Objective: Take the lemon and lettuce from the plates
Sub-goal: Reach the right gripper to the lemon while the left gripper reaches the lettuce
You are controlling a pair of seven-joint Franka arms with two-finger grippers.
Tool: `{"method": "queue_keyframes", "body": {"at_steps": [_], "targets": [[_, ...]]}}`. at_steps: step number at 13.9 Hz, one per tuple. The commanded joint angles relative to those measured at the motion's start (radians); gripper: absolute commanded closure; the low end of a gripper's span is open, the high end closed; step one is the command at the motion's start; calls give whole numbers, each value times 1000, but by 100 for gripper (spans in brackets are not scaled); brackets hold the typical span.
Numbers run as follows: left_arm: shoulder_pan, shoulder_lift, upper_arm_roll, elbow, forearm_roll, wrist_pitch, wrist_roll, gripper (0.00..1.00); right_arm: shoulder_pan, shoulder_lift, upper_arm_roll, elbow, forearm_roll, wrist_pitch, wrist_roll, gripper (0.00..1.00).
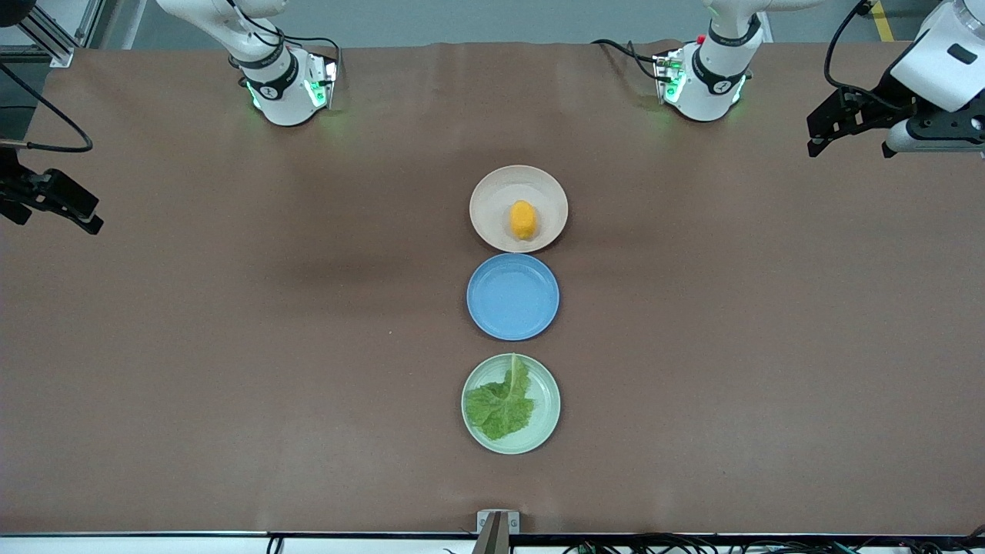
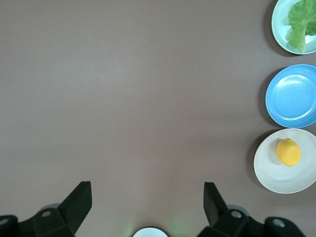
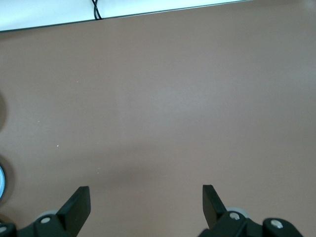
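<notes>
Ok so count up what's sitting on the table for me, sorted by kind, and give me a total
Plates: 3, the beige-pink plate, the blue plate and the mint green plate
Lemon: 1, on the beige-pink plate
Lettuce: 1, on the mint green plate
Total: 5 things; the blue plate holds nothing.

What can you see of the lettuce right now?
The lettuce is one crinkled green leaf with a pale rib, lying flat in the mint green plate, its stem end pointing toward the blue plate. It covers about half the plate, on the side toward the right arm's end. Nothing else touches it; neither tool is near.
</notes>
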Motion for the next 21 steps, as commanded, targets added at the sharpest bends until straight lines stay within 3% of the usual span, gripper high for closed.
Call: {"method": "queue_keyframes", "body": {"at_steps": [1, 5, 9, 14, 16, 20, 21], "targets": [[5, 10, -4, 23, 20, -15, 14, 0, -24, -26, 15, -29, 18, 10, -15, 0], [3, 39, -4, 46, 20, -15, 14, 0, -24, -26, 15, -31, 18, 10, -15, 0], [-35, 196, -25, 108, 9, 15, -6, 0, -18, -28, 17, -31, 18, 6, -14, 0], [-199, 453, -39, 131, 23, 331, -72, 0, 23, -31, 31, -49, 18, -8, 6, 0], [-264, 569, -38, 178, 26, 438, -101, 0, 117, -31, 43, -51, 29, -43, 115, 0], [-359, 837, -31, 338, 28, 716, -124, 0, 495, -5, 46, -88, 31, -11, 605, 0], [-399, 896, -25, 339, 28, 830, -162, 0, 617, 18, 46, -142, 31, 69, 658, 0]]}}
